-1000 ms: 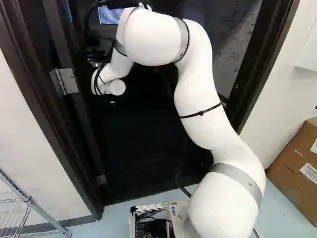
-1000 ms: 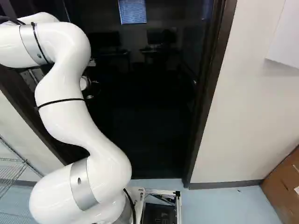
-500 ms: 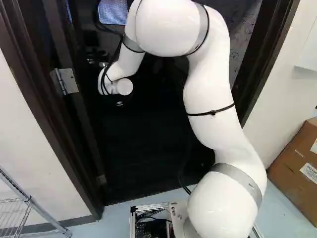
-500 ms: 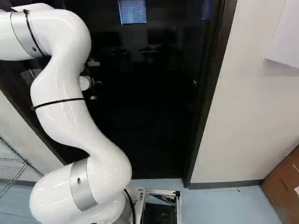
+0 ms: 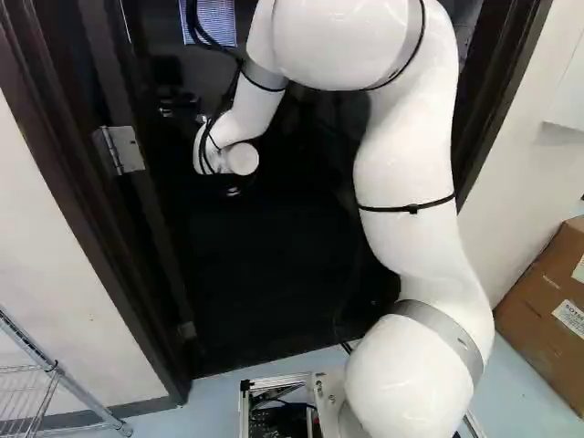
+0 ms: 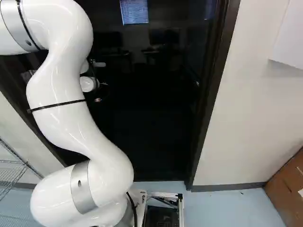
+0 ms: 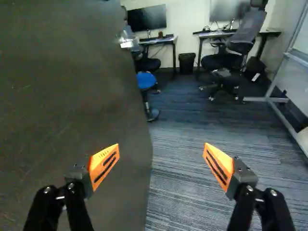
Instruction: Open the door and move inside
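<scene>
Now shifts wrist (image 5: 242, 159) farther from hinge (image 5: 123, 149), with base (image 5: 328, 392) unmoved; holds gripper (image 7: 161, 145) spread, empty, beside opened door (image 7: 72, 96); probably requires wider clearance before driving inside
</scene>
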You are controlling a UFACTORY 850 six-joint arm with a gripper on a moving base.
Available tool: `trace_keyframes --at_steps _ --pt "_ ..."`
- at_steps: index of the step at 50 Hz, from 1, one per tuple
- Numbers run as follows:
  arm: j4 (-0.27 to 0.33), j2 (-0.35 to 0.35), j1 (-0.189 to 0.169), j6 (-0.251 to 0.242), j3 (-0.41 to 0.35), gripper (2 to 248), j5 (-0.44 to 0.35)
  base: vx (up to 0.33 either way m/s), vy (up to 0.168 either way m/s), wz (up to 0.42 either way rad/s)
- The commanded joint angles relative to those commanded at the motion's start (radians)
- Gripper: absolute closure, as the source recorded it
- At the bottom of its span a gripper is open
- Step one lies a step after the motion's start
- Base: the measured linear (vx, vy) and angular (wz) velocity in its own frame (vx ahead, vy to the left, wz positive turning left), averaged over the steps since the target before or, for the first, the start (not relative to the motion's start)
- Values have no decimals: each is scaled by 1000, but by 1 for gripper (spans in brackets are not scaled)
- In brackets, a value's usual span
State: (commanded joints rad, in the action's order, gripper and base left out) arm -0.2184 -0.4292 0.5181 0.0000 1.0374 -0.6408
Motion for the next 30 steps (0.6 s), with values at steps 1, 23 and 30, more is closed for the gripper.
trace_keyframes --at_steps 1,23,30 --pt "0 3 -2 0 -4 3 0 0 0 0" --pt "0 78 -44 0 -96 3 0 0 0 0" --pt "0 101 -59 0 -124 3 0 0 0 0"
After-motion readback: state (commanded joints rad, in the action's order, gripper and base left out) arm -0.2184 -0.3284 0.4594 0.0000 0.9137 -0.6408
